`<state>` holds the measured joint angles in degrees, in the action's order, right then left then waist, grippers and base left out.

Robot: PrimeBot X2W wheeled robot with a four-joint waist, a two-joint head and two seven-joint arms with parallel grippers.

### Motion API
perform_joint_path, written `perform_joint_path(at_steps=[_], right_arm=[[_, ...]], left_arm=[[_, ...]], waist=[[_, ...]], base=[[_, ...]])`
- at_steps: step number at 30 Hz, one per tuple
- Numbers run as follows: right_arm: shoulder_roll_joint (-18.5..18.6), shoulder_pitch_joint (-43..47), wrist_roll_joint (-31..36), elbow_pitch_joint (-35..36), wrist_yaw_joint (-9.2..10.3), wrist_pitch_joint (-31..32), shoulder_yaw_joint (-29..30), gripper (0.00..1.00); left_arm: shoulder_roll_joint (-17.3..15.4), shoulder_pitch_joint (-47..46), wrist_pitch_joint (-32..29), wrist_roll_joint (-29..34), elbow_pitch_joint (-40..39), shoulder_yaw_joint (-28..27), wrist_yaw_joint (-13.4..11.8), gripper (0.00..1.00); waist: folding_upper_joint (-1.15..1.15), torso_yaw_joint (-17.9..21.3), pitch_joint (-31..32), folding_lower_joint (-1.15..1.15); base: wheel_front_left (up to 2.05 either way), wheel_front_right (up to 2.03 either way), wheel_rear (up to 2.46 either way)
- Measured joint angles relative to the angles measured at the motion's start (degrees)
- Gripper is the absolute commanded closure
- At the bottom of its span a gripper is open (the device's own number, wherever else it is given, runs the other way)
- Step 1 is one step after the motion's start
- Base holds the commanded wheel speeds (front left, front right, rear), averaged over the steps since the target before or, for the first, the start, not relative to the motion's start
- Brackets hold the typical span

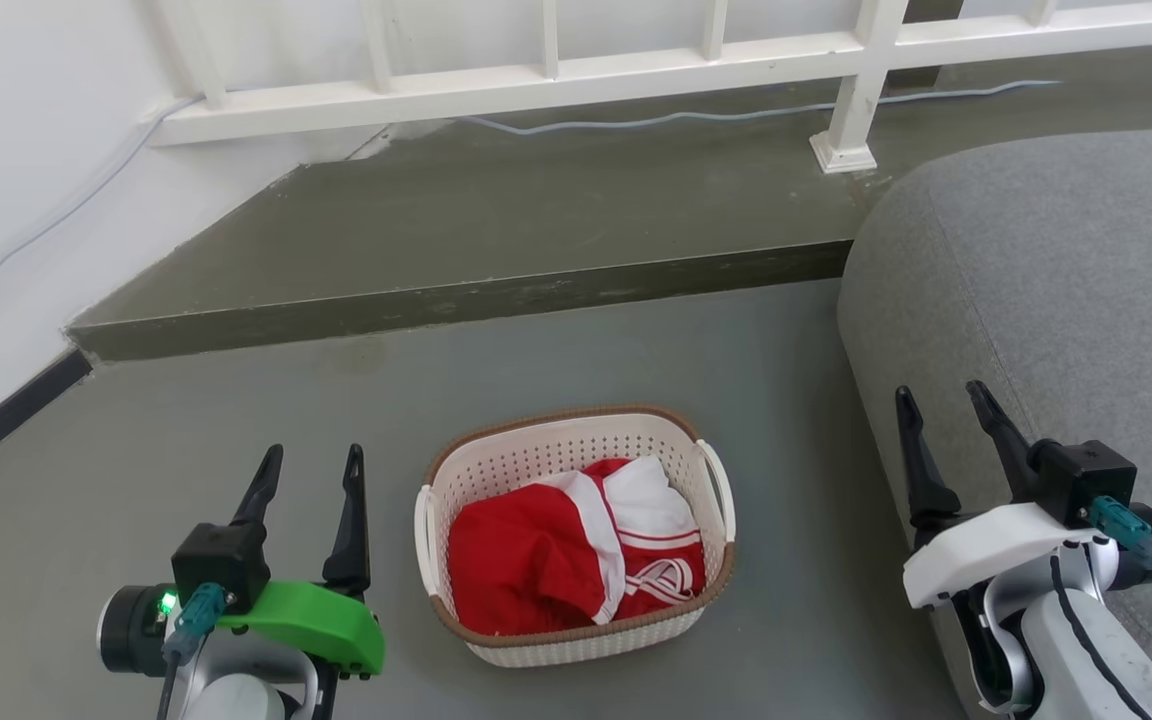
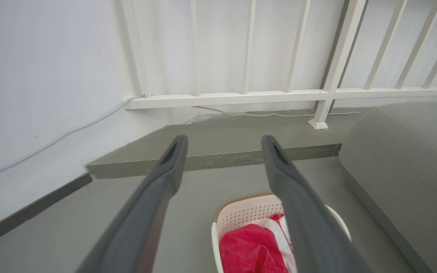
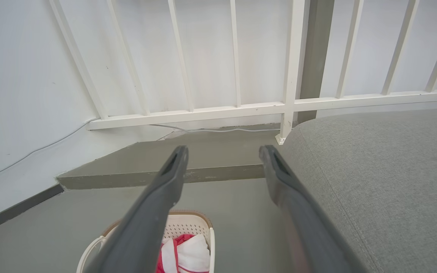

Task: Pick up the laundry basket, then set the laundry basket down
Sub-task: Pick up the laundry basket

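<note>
The laundry basket (image 1: 536, 460) stands on the grey floor between my two arms, cream-white and perforated with a brown rim, holding red and white clothes (image 1: 576, 550). My left gripper (image 1: 311, 460) hangs open to the basket's left, apart from it, nothing between its fingers. My right gripper (image 1: 944, 398) is open to the basket's right, in front of the grey sofa. In the left wrist view the basket (image 2: 247, 212) sits low between my open left gripper (image 2: 224, 146) fingers. In the right wrist view the basket (image 3: 188, 227) is at the bottom, below my open right gripper (image 3: 222, 155).
A grey sofa (image 1: 1056, 290) fills the right side, close to my right arm. A raised concrete step (image 1: 496, 240) runs behind the basket, topped by a white railing (image 1: 636, 70) with a cable along it. A white wall (image 1: 16, 150) stands at the left.
</note>
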<state>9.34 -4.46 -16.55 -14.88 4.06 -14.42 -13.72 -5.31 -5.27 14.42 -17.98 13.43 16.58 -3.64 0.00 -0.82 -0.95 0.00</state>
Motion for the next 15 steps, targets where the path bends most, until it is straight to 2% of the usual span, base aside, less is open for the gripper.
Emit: perform_joint_path(at_steps=[15], right_arm=[[-0.3, -0.1, 0.2, 0.0, -0.52, 0.0, 0.4, 0.0]], left_arm=[[0.4, -0.1, 0.0, 0.0, -0.4, -0.2, 0.0, 0.0]], waist=[[0.0, 0.4, -3.5, 0.0]], base=[[0.0, 0.0, 0.0]])
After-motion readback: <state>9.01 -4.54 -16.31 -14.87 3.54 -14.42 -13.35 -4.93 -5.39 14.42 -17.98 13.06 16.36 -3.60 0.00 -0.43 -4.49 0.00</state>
